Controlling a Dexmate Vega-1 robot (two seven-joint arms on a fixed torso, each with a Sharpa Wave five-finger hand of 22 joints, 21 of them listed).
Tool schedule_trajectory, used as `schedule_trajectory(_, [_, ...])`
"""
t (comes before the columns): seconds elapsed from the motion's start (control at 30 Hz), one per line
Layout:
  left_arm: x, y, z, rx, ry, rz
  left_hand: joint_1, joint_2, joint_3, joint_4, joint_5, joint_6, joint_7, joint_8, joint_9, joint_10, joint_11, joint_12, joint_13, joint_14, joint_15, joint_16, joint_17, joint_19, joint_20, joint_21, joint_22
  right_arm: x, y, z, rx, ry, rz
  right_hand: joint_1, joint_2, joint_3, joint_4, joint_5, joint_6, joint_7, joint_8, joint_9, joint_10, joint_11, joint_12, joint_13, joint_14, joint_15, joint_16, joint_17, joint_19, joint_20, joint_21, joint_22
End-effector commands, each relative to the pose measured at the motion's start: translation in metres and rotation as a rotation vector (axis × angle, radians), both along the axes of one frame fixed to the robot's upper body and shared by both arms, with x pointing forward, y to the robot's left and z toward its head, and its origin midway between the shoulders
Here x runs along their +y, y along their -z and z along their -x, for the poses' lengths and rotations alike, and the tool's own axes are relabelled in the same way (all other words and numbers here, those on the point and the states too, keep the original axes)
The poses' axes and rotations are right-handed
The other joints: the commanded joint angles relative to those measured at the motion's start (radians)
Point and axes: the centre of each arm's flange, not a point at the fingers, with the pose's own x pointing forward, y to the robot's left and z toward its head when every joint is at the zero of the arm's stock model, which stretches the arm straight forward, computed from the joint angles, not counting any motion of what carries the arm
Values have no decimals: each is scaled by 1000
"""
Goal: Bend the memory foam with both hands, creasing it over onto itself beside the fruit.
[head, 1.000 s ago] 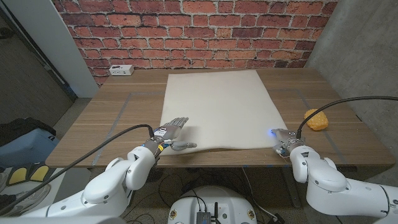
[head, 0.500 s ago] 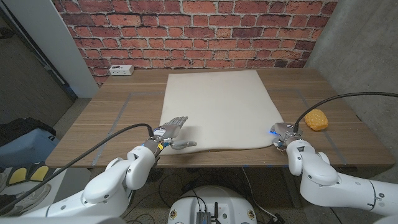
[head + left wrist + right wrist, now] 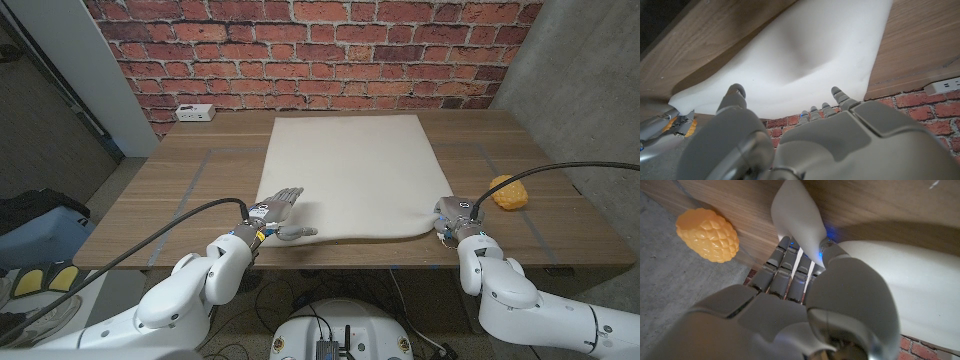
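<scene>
The right hand [image 3: 458,217] shifts in from the table edge to the near right corner of the memory foam [image 3: 350,170], its fingers [image 3: 785,270] now curling around that corner, which lifts slightly off the wooden table [image 3: 180,190].

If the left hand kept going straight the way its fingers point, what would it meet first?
Probably just more foam: the left hand already hovers over its near corner, pointing across the sheet towards the brick wall.

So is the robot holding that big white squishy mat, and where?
Yes. The right hand pinches the memory foam at its near right corner, lifted a little. The left hand hovers open over the near left corner.
</scene>
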Motion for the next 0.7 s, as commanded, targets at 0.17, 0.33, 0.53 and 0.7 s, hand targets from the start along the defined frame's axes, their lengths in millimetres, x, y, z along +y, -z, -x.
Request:
schedule_trajectory(0.17, [-4,2,5,-13,-7,-43,17,-45,-32,-12,21,-121,-11,0,4,-43,19,7,3,20,29,12,5,24,75,0,2,-6,-20,14,-174,-1,-175,35,-5,43,-18,18,112,76,34,28,70,54,52,30,64,-97,-7,3,15,29,15,1])
schedule_trajectory(0.33, [-6,3,7,-26,-28,-74,29,-56,-39,-19,28,-124,-10,1,4,-45,24,6,3,17,34,9,5,18,96,-7,2,-10,-27,19,-232,-8,-252,37,-10,54,-24,21,118,87,43,36,79,61,64,39,83,-91,-11,2,18,38,20,1])
schedule_trajectory(0.53, [-7,2,7,-31,-69,-128,69,-63,-49,-33,46,-141,-36,-1,5,-47,33,4,3,27,61,8,5,33,151,-9,3,-14,-27,19,-254,-27,-334,34,-13,63,-25,22,119,91,50,44,81,63,71,46,89,-89,-21,0,18,41,22,1])
schedule_trajectory(0.7, [-8,1,5,2,-81,-141,115,-55,-50,-41,63,-185,-55,-8,5,-81,56,-6,4,-5,88,-2,6,10,159,-25,3,-19,-27,20,-279,-36,-389,35,-19,74,-32,23,127,97,59,52,90,65,82,54,94,-84,-31,-3,16,46,23,1])
